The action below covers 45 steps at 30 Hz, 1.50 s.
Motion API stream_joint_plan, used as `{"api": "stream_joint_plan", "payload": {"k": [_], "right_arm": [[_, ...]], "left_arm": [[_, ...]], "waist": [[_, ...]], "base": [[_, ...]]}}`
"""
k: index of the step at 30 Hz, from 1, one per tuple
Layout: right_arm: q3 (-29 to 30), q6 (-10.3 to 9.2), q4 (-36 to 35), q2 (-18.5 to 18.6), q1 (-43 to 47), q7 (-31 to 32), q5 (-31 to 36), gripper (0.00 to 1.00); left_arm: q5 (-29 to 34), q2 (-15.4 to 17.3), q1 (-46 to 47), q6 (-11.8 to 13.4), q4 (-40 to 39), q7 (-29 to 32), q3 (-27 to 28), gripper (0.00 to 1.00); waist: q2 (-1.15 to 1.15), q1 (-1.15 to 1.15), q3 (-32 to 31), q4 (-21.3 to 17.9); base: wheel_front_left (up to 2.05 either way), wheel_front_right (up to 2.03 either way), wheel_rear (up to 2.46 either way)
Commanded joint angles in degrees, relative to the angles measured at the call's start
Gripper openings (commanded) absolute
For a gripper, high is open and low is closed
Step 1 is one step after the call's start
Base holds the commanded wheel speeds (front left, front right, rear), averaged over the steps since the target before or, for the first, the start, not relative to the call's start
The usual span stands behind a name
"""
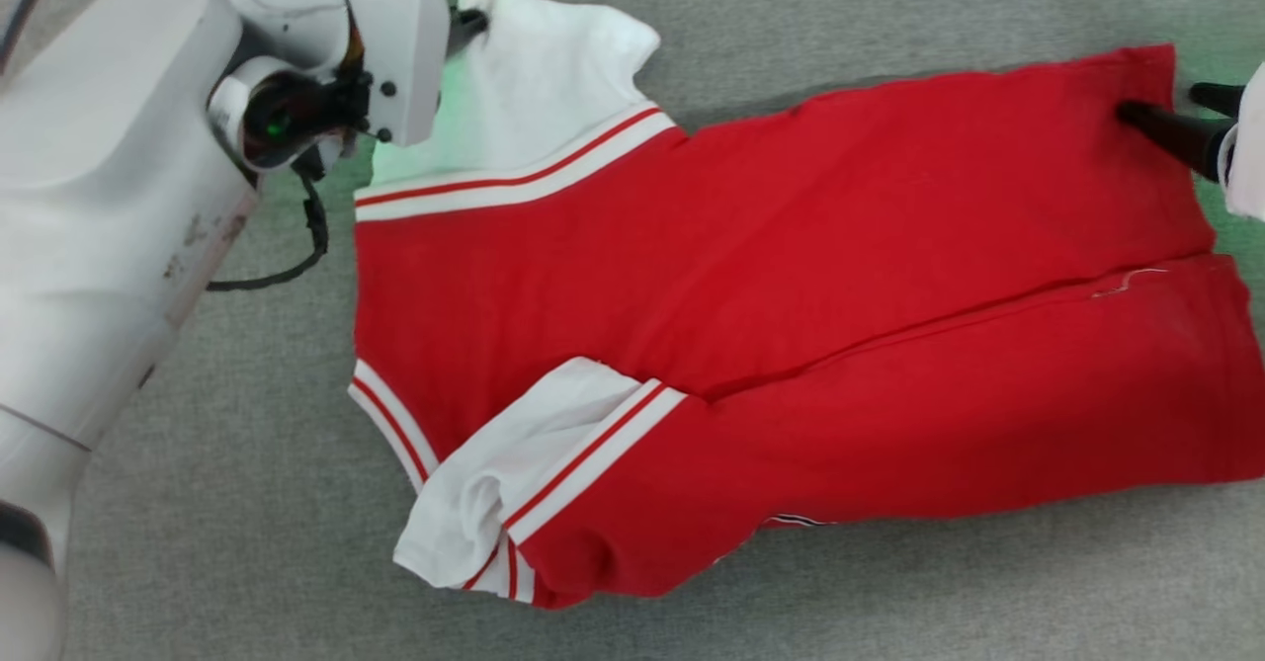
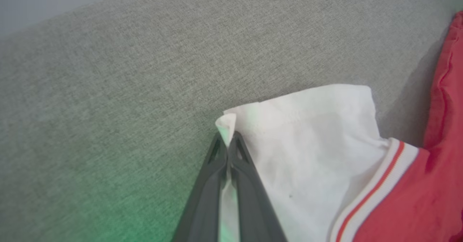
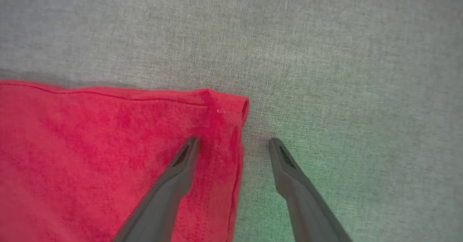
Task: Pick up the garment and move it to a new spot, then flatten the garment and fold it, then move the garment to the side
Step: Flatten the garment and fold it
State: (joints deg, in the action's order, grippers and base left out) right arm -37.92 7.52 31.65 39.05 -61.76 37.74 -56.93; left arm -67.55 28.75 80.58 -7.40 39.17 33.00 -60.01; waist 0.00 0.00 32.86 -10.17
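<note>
Left tool (image 2: 228, 140): 2 dark fingers pressed together, clamped on the tip of a white sleeve (image 2: 318, 144). A small fold of white cloth pokes out past the fingertips. In the head view this tool (image 1: 469, 24) sits upper left, at the sleeve's far corner, just beyond the pale forearm (image 1: 109, 197).

Right tool (image 3: 233, 142): fingers wide apart, gripping nothing. 1 finger is over red cloth and 1 is over bare grey table (image 3: 343, 72), straddling the hem corner. Contact with the cloth: cannot tell. Head view: it (image 1: 1166, 103) is at the right edge.

Garment (image 1: 791, 276): red jersey lying along the table (image 1: 247, 493), sleeves to the left, hem to the right. Its near long side is folded over onto the body. The second sleeve (image 1: 494, 483) is bunched at lower centre. Red-white stripe trim at both sleeve seams.
</note>
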Motion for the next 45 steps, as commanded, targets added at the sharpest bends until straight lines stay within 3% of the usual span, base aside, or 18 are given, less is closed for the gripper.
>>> {"api": "stream_joint_plan", "payload": {"k": [1, 4, 5, 7, 8, 19, 27, 35, 45], "right_arm": [[-1.4, -0.07, 0.9, -0.2, -1.0, 0.8, -1.3, 1.00], [-3.6, -0.05, 1.8, -0.4, -1.1, -0.4, -2.5, 1.00], [-4.0, -0.05, 2.1, -0.4, -1.3, -1.4, -2.9, 0.66], [-5.0, -0.03, 2.6, -0.3, -1.6, -3.4, -3.4, 0.30], [-5.5, -0.03, 3.1, -0.2, -1.6, -4.3, -3.8, 0.00], [-9.7, -0.04, 1.2, 4.5, 1.9, -13.8, -8.8, 0.00], [-12.8, -0.04, -7.6, 12.4, 8.6, -18.7, -12.3, 0.00], [-14.4, -0.04, -17.3, 21.6, 17.2, -21.5, -15.0, 0.00], [-13.8, -0.04, -22.4, 28.1, 28.1, -26.7, -19.5, 0.00]], "left_arm": [[-0.4, -0.1, 0.1, -0.1, -0.1, -0.1, -0.8, 0.00], [-1.1, -0.4, 0.5, -0.1, -1.0, -0.8, -1.8, 0.00], [-1.3, -0.4, 0.6, -0.1, -1.4, -1.1, -2.1, 0.00], [-2.2, -0.5, 0.5, -0.1, -2.0, -2.0, -2.4, 0.00], [-2.6, -0.5, 0.3, -0.1, -2.3, -2.6, -2.5, 0.00], [-7.9, 1.7, -4.2, -0.1, -10.0, -11.4, -4.3, 0.00], [-9.7, 8.9, -10.0, -0.1, -24.3, -18.6, -6.8, 0.00], [-8.5, 18.2, -18.9, 0.0, -39.1, -26.3, -8.7, 0.00], [-7.2, 24.6, -32.6, 5.6, -53.7, -35.1, -10.9, 0.00]], "waist": [[0.00, 0.00, 0.8, 1.0], [0.00, 0.00, 0.8, 1.3], [0.00, 0.00, 0.7, 1.4], [0.00, 0.00, 0.2, 1.6], [0.00, 0.00, -0.2, 1.8], [0.00, 0.00, -8.3, 4.6], [0.00, 0.00, -14.3, 6.6], [0.00, 0.00, -17.4, 7.9], [0.00, 0.00, -17.1, 8.9]], "base": [[0.00, 0.00, 0.00], [0.00, 0.00, 0.00], [0.00, 0.00, 0.00], [0.00, 0.00, 0.00], [0.00, 0.00, 0.00], [0.00, 0.00, 0.00], [0.00, 0.00, 0.00], [0.00, 0.00, 0.00], [0.00, 0.00, 0.00]]}}
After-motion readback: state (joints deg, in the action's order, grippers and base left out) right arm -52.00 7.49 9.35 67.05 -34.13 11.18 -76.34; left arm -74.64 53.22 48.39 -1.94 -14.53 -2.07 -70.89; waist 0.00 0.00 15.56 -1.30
